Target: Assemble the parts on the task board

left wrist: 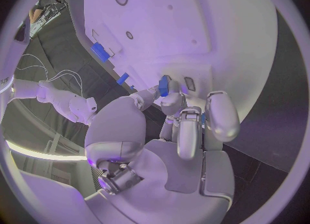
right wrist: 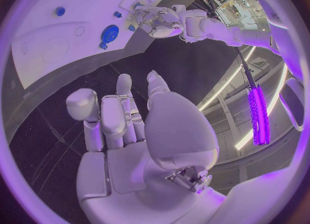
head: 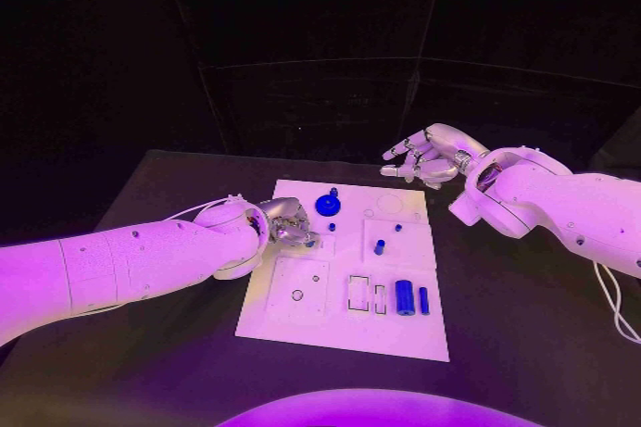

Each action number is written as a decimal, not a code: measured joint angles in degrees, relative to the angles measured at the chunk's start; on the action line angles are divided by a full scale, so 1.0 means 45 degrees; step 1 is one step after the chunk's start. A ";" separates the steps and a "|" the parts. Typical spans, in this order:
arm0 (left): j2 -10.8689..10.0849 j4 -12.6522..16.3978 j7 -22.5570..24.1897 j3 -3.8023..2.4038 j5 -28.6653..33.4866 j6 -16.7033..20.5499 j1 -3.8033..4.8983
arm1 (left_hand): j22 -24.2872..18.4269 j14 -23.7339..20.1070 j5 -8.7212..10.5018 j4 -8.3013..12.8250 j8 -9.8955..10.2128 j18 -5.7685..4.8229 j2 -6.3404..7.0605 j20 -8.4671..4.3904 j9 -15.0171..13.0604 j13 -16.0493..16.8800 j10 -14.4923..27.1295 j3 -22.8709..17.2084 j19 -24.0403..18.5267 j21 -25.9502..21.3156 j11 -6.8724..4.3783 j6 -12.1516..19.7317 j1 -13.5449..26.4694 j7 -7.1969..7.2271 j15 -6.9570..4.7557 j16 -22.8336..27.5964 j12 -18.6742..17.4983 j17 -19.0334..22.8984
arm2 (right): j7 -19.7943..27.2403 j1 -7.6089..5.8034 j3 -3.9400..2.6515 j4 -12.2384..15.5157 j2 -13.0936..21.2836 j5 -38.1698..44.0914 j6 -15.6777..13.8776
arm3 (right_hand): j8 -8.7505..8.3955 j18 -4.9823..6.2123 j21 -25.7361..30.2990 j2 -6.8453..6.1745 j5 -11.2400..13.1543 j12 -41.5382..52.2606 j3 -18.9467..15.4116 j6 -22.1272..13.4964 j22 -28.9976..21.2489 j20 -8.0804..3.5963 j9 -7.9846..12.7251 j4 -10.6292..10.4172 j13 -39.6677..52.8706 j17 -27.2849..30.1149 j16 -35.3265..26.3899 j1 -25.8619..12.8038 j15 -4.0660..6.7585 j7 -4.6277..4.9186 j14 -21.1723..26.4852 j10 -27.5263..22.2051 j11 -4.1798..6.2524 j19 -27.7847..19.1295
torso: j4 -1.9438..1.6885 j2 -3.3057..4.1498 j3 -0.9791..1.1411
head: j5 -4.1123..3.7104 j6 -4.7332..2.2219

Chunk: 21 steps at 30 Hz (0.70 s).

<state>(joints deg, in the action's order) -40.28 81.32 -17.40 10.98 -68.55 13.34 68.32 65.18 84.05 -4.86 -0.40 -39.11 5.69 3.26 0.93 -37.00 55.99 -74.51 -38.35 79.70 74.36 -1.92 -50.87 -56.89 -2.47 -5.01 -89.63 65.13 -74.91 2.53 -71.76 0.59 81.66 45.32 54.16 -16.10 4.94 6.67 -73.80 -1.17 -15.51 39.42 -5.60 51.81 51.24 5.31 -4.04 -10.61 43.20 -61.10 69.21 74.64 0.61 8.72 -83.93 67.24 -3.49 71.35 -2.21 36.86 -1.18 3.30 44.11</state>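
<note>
- The counter [head: 534, 334] is black and carries the white task board [head: 301, 320] in its middle.
- The left arm [head: 120, 260] comes in low over the counter and ends at the board's left edge.
- The right arm [head: 561, 205] is raised beyond the board's far right corner.
- The left hand [head: 278, 223] is over the left part of the board. In the left wrist view its fingers [left wrist: 187, 131] are curled in, and a small blue part [left wrist: 163, 86] sits at the fingertips, pinched between the thumb and a finger.
- The right hand [head: 425, 155] is above the counter just past the far edge of the board, well apart from the parts. Its fingers [right wrist: 113, 120] are loosely apart and hold nothing.
- A round blue disc [head: 327, 205] lies on the board, just beside the left hand's fingertips, on the far side of them.
- A blue cylinder [head: 404, 295] lies near the board's near right side, well apart from both hands' fingers. A thinner blue rod [head: 423, 300] lies just beside it.
- A small blue peg [head: 380, 247] stands in the middle of the board, between the left fingers and the cylinder.
- A tiny blue piece [head: 333, 227] is close beside the left fingertips; I cannot tell if it touches them.
</note>
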 measured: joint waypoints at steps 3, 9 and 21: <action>-0.0028 0.0010 0.0009 -0.0004 -0.0005 -0.0054 0.0004 | 0.0000 0.0000 0.0000 0.0000 -0.0001 0.0000 0.0030 0.0000 0.0002 0.0000 0.0000 -0.0001 0.0000 0.0000 0.0000 0.0001 0.0032 0.0000 0.0000 0.0000 0.0000 0.0000 | 0.0003 0.0000 0.0000 -0.0004 0.0001 0.0000 0.0000 | 0.0000 0.0001 0.0000 0.0000 0.0000 0.0000 0.0000 0.0000 0.0000 0.0000 0.0000 0.0000 0.0000 0.0000 0.0000 0.0000 0.0000 0.0000 0.0000 0.0000 0.0000 0.0000 | -0.0001 0.0000 0.0000 | 0.0002 0.0013; -0.0077 0.0016 0.0018 -0.0009 -0.0015 -0.0129 0.0011 | 0.0001 0.0000 0.0002 0.0001 -0.0002 0.0002 0.0094 0.0000 0.0013 0.0001 0.0001 -0.0001 0.0000 0.0000 0.0001 0.0002 0.0004 -0.0001 0.0000 0.0000 0.0000 0.0000 | 0.0010 0.0000 0.0000 -0.0012 0.0003 0.0000 0.0000 | 0.0000 0.0000 0.0000 0.0000 0.0000 0.0000 0.0000 0.0000 0.0001 0.0000 0.0000 0.0000 0.0001 0.0000 0.0000 0.0000 0.0000 0.0000 0.0000 0.0000 0.0000 0.0000 | 0.0000 0.0000 0.0000 | 0.0023 0.0027; -0.0133 0.0037 0.0027 -0.0015 -0.0029 -0.0202 0.0017 | 0.0080 0.0000 0.0012 0.0039 -0.0052 0.0002 0.0122 0.0001 0.0014 0.0154 0.0020 0.0036 0.0000 0.0000 0.0020 -0.0005 -0.0007 0.0005 0.0000 0.0000 0.0000 0.0000 | 0.0021 0.0000 0.0000 -0.0015 0.0007 0.0001 0.0000 | 0.0000 0.0000 0.0000 0.0000 0.0000 0.0000 0.0000 0.0000 0.0002 0.0000 0.0000 0.0000 0.0002 -0.0001 0.0000 0.0000 0.0000 0.0000 0.0000 0.0000 0.0000 0.0000 | 0.0013 -0.0002 0.0000 | 0.0013 0.0038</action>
<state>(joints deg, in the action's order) -40.88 81.48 -17.28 10.91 -68.68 12.44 68.40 65.54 84.05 -4.81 -0.22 -39.34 5.70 3.81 0.94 -36.93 56.68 -74.42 -38.19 79.70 74.36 -1.83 -50.90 -56.92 -2.45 -5.01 -89.63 65.13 -74.91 2.63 -71.76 0.59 81.60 45.35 54.16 -16.10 4.94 6.67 -73.80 -1.17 -15.51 39.42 -5.60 51.81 51.25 5.31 -4.04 -10.61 43.21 -61.11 69.21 74.64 0.61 8.72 -83.93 67.24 -3.49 71.35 -2.15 36.85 -1.18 3.36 44.28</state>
